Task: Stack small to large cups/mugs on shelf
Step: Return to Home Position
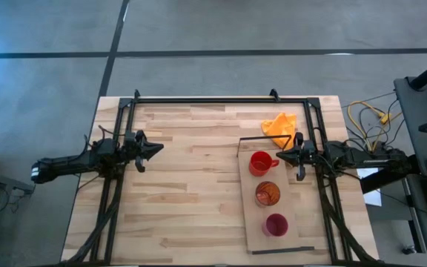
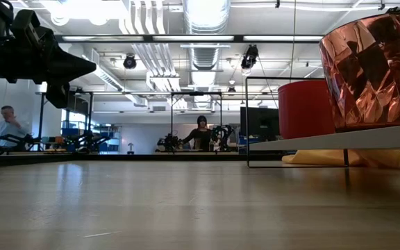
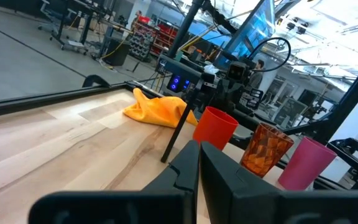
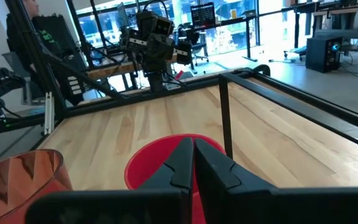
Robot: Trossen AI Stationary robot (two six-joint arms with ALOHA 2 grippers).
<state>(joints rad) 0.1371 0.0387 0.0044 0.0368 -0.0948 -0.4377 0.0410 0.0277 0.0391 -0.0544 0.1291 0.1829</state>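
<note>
- High view: the butcher-block table point(image 1: 191, 193) stands on a grey concrete floor point(image 1: 50, 74), ringed by a black frame point(image 1: 199, 100).
- The shelf point(image 1: 252, 215), a pale board, lies lengthwise beside the table's right edge. It runs from about mid-table to the front edge, where the low camera sits.
- In the low view the board sits raised on thin dark legs, with a workshop behind it under ceiling ducts. A person point(image 2: 7, 125) sits far left and another point(image 2: 201, 132) stands mid-room.
- Three vessels stand upright in one row on the shelf, apart from each other. The red mug point(image 1: 260, 163) is at the far end, the orange-red cup point(image 1: 267, 194) in the middle, and the magenta cup point(image 1: 275, 225) nearest the front edge.
- An orange cloth point(image 1: 280, 124) lies crumpled near the table's far right corner, just beyond the shelf's end.
- The table's middle and its left half are open wood, with bare board between each cup and the shelf's long edges.
- The left gripper point(image 1: 156, 148) hangs over the left half, well apart from the shelf. Its arm reaches in level from the left edge, and its fingers are pressed together on nothing.
- The right gripper point(image 1: 279, 156) reaches in from the right edge, with its tip just beside the red mug's handle. Its fingers are closed and empty, and I cannot tell whether they touch the handle.
</note>
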